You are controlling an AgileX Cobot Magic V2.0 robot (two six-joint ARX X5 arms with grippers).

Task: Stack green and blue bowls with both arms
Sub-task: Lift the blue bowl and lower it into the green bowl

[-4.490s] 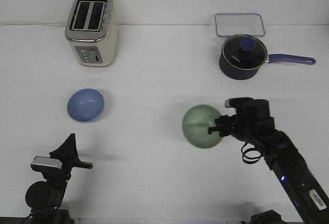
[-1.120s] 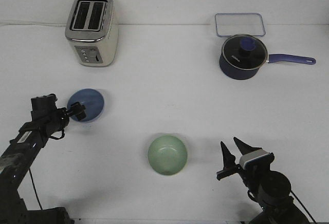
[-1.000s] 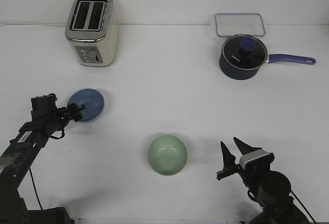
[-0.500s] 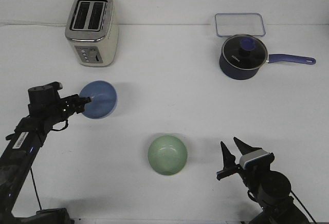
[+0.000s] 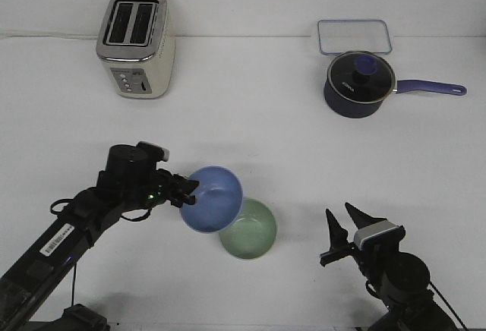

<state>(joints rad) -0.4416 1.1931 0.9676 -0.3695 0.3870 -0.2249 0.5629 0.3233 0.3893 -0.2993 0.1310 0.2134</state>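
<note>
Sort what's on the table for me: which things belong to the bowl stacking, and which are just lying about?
In the job: blue bowl, held in the left claw just over the green bowl; right claw, open and idle.

Lying about: toaster, saucepan, clear container.

Only one view given: front, set high and looking steeply down and forward over the white table (image 5: 250, 118), the way the robot faces. Far enough back to take in the toaster (image 5: 137, 42) and saucepan (image 5: 358, 83) at the far side, with both arms rising from the near edge, left arm on the left. No second view to share with.
</note>
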